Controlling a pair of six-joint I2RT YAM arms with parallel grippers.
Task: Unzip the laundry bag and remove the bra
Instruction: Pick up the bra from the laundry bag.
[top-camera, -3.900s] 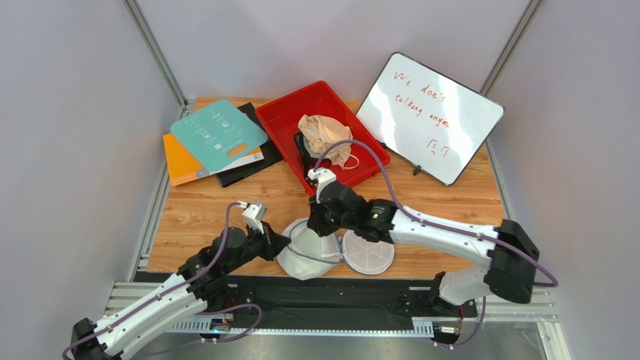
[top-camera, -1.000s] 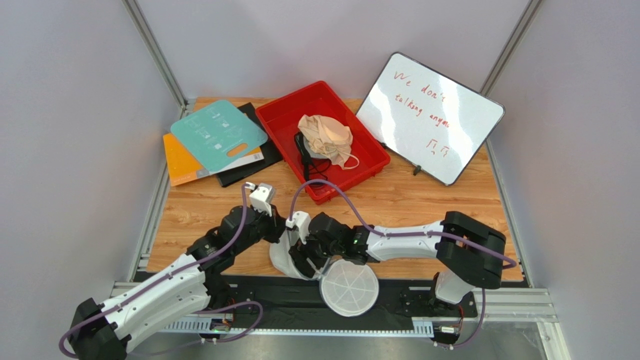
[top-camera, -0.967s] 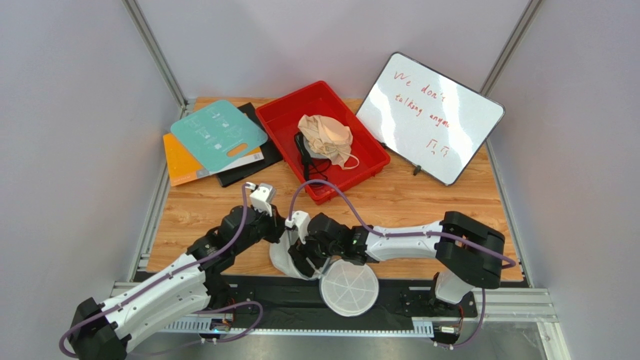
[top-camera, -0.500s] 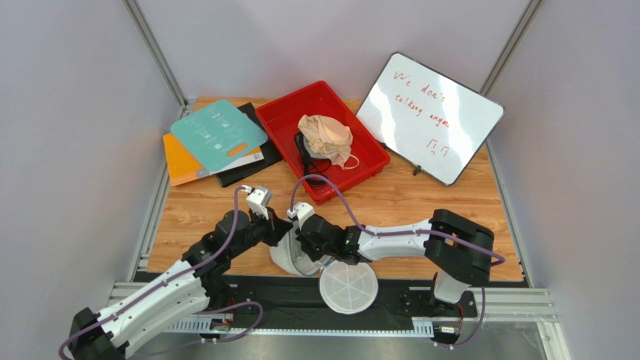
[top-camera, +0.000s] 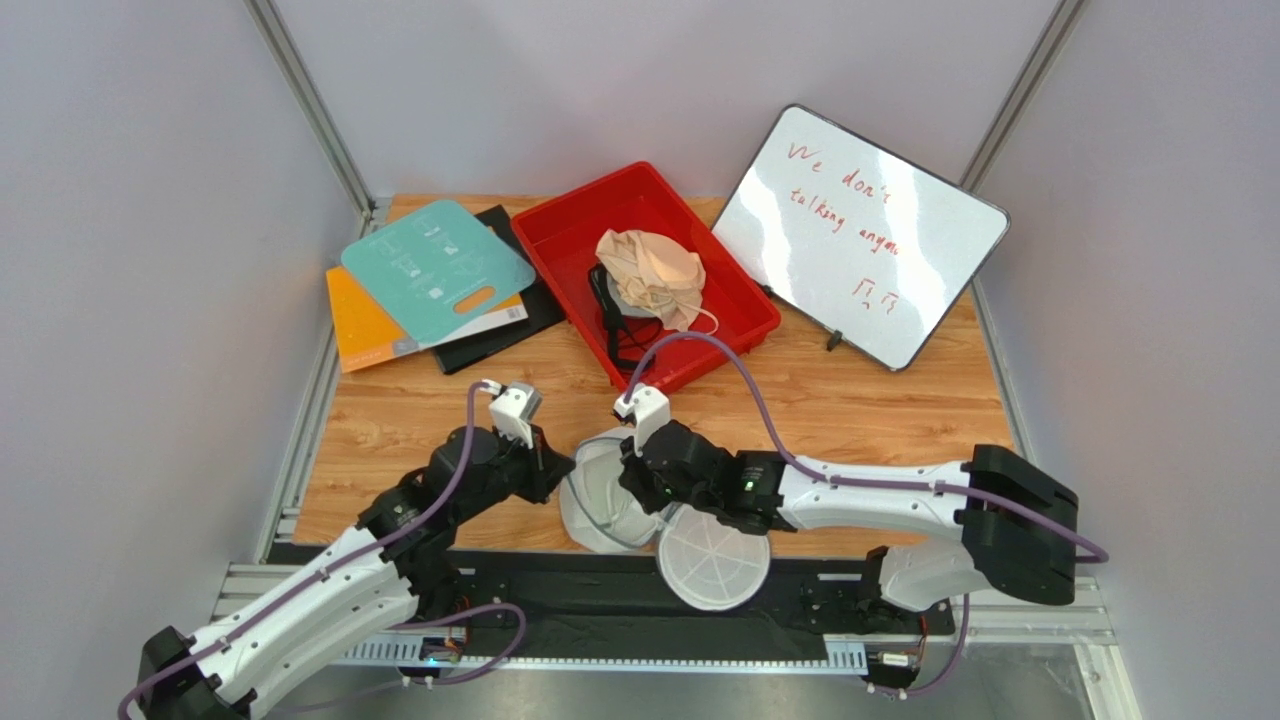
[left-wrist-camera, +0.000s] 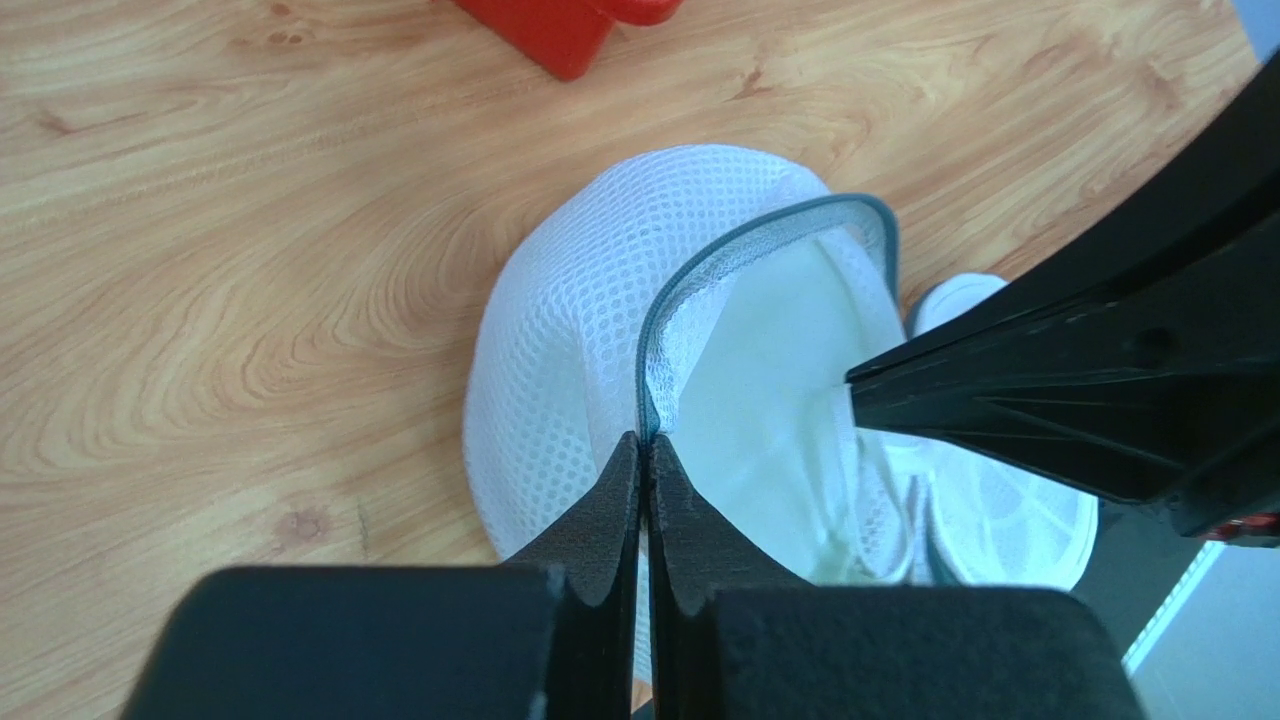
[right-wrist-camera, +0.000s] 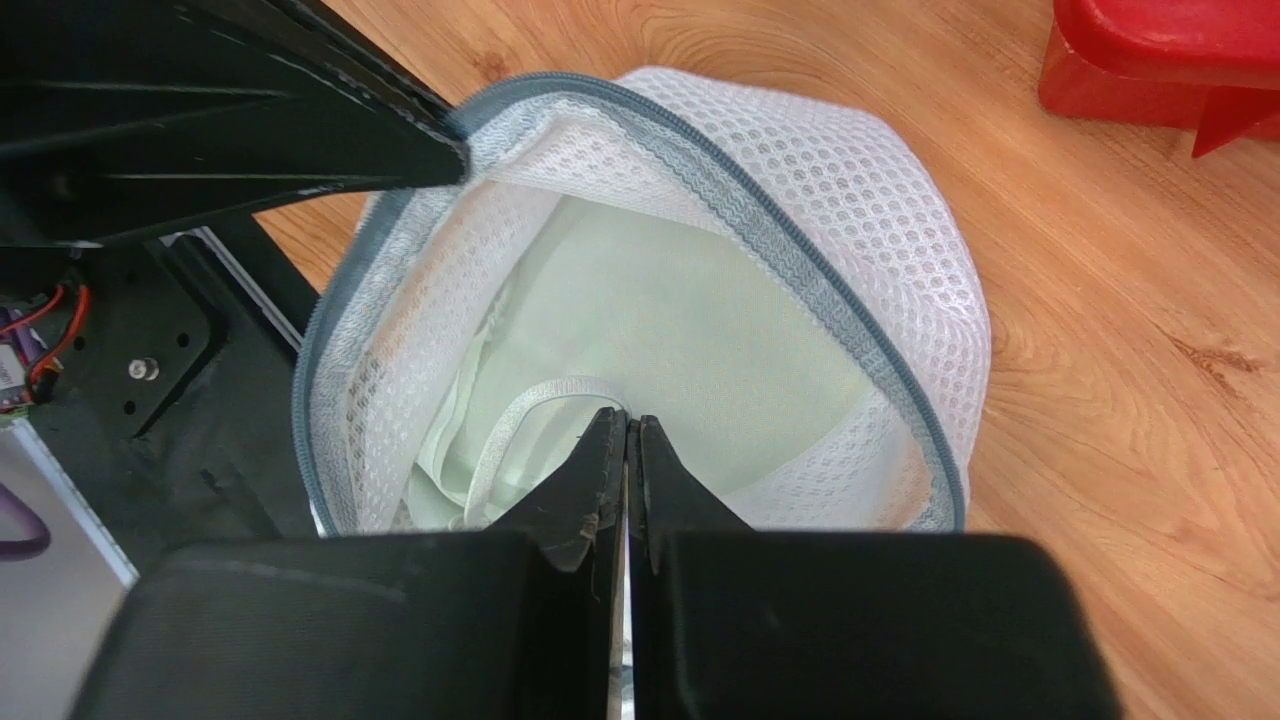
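Note:
The laundry bag (top-camera: 598, 507) lies open near the table's front edge, with its round mesh lid (top-camera: 714, 558) flopped over the edge. My left gripper (top-camera: 559, 470) is shut on its grey zipper rim (left-wrist-camera: 648, 438). My right gripper (top-camera: 633, 488) reaches into the opening, and its tips (right-wrist-camera: 627, 417) are shut on a white strap (right-wrist-camera: 519, 402) of the pale bra. The left finger (right-wrist-camera: 301, 135) holds the rim up in the right wrist view. A beige cloth (top-camera: 649, 275) lies crumpled in the red tray (top-camera: 579, 225), far from both grippers.
Black straps (top-camera: 609, 323) lie inside the tray. A whiteboard (top-camera: 860, 233) leans at the back right. Teal (top-camera: 436, 270), orange (top-camera: 353, 333) and black (top-camera: 489, 327) folders lie at the back left. A black rail (top-camera: 571, 593) runs below the front edge.
The right arm came down at the bag. In the last second the right gripper moved right, and the bag and its lid shifted right. The left gripper kept hold of the rim.

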